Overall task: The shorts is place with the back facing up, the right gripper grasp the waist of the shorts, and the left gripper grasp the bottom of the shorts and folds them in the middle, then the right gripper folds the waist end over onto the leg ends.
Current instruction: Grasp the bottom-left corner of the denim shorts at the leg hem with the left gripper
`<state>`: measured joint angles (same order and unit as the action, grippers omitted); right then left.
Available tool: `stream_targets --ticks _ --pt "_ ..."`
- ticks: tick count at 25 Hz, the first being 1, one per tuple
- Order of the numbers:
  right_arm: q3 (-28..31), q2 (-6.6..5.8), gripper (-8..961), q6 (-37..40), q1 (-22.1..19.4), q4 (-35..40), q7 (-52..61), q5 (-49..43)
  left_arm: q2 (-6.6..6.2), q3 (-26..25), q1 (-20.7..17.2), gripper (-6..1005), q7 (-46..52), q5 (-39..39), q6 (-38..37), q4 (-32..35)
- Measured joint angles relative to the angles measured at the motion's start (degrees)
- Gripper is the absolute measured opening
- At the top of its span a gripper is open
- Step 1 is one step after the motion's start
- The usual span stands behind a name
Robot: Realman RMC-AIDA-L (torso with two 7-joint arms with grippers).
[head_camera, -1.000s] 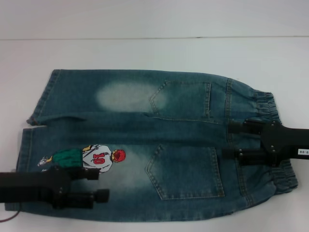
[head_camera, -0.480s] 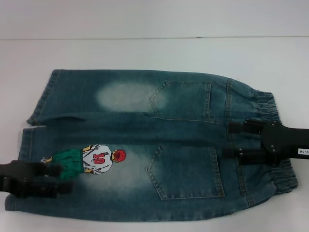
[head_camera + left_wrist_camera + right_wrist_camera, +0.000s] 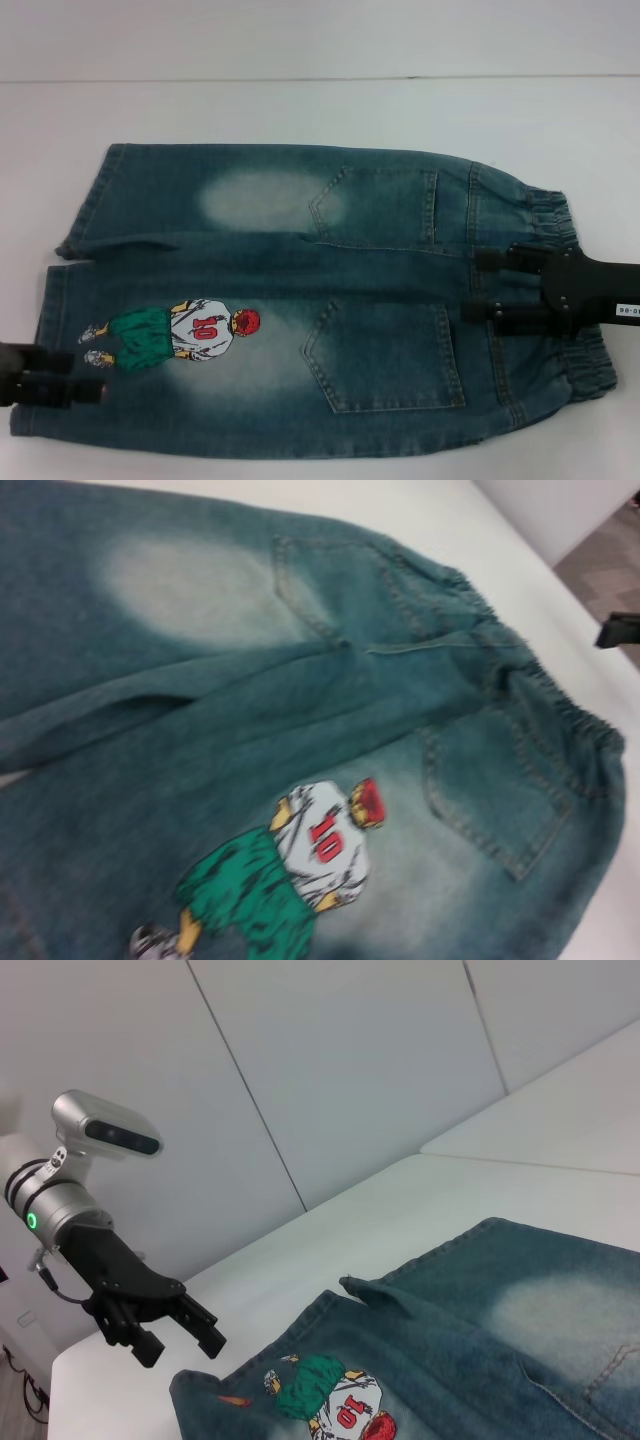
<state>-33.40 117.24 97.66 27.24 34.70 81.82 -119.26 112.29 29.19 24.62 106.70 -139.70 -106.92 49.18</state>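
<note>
White desk fills the scene, with pale wall panels behind it in the right wrist view. Blue denim shorts lie flat across the middle of the desk with the back pockets facing up, the elastic waist toward the desk's right edge and the leg ends toward its left edge. A printed cartoon figure in a white number 10 shirt and green shorts sits on the leg nearer the desk's front edge. The right gripper reaches in from the right edge and hovers over the waist end, its two black fingers spread apart, one above the other in the head view, held above the denim just inside the waistband. The left gripper is at the left edge, by the hem of the nearer leg; in the right wrist view its fingers are parted and hold nothing, poised over the denim just inside the hem.
</note>
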Motion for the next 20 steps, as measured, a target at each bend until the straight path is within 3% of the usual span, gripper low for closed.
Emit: stream_targets --ticks 20 --pt "0.1 0.0 945 -0.3 -0.1 0.3 0.0 0.1 -1.54 -6.4 0.6 903 2.2 -12.0 2.0 1.6"
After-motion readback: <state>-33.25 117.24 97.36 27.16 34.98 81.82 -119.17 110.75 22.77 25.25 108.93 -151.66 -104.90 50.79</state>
